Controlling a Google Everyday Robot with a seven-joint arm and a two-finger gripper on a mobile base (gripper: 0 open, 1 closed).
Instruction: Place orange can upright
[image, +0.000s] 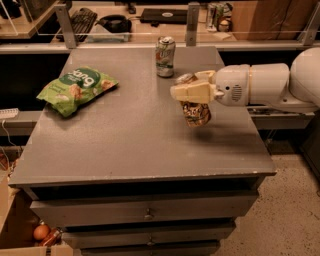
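The orange can has an orange-tan body with dark script and a silver top. It hangs nearly upright above the right part of the grey table. My gripper reaches in from the right on a white arm and is shut on the can's upper part. The can's base is a little above the tabletop, with its shadow below.
A white-and-green can stands upright at the back middle of the table, just behind my gripper. A green snack bag lies at the left. Shelves with a keyboard run behind the table. Drawers sit below the front edge.
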